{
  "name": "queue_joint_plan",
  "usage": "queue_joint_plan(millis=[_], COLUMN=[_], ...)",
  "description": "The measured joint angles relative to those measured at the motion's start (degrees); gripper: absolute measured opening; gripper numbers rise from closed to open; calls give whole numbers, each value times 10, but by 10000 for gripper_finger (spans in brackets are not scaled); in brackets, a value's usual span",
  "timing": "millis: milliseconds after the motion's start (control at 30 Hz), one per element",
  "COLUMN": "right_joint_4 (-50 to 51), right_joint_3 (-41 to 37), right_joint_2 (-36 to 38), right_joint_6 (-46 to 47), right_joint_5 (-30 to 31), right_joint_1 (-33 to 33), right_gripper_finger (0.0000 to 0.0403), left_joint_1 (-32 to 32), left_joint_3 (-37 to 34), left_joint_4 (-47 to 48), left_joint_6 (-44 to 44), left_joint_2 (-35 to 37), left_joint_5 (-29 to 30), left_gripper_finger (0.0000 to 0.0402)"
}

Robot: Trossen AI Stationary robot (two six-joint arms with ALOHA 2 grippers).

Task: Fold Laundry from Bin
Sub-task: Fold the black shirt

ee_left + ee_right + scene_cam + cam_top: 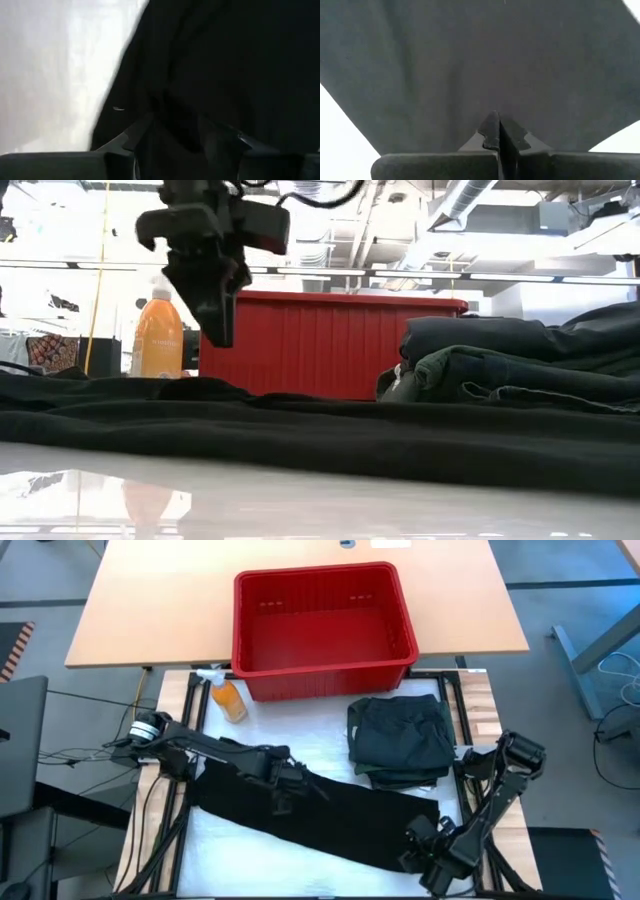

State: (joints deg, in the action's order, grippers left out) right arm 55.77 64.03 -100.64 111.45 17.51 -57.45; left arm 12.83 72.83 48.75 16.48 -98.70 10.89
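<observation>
The long black cloth (330, 815) is lying flat across the counter (240, 845), awaiting folding. The left pincer (288, 780) is hovering above its upper edge, fingers spread; the right pincer (425, 845), pressed together, is sitting at the cloth's right end. Next, I reckon, both need fresh edge grips.

A white glossy work surface (250, 845) carries a long black cloth (330, 815) spread flat across its middle. At two o'clock from it lies a folded stack of charcoal garments (400, 738); at eleven o'clock stands an orange spray bottle (228, 698). At twelve o'clock a bright red ribbed plastic bin (322, 628) rests partly on the tan wooden tabletop (160, 600) behind.
</observation>
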Motion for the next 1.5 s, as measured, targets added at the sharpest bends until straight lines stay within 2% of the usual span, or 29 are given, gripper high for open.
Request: queue_joint_plan(millis=[100,267,500,633,767,867,933,1100,1300,1500], right_joint_4=[-44,-87,-110,-163,-97,-5,23,28,30,8], right_joint_3=[-31,-57,-40,-10,25,46,48,24,-17,-59], right_joint_2=[0,-3,-2,7,30,46,52,27,10,10], right_joint_6=[31,59,71,19,5,29,24,-32,13,52], right_joint_5=[2,-22,-106,-117,-74,-16,3,-18,-37,-75], right_joint_1=[-18,-46,-76,-82,-77,-67,-51,-7,9,-9], right_gripper_finger=[17,17,17,17,17,17,17,17,17,17], left_joint_1=[33,104,198,226,244,257,261,262,264,267], left_joint_3=[-31,-113,-217,-268,-293,-296,-294,-294,-294,-294], left_joint_4=[-42,-168,-300,-333,-338,-340,-337,-310,-294,-291], left_joint_6=[25,93,224,315,356,352,346,356,377,389], left_joint_2=[15,46,50,49,51,56,59,72,75,74], left_joint_5=[-1,0,5,19,7,-33,-65,-110,-110,-106], left_gripper_finger=[139,139,139,139,139,139,139,139,139,139])
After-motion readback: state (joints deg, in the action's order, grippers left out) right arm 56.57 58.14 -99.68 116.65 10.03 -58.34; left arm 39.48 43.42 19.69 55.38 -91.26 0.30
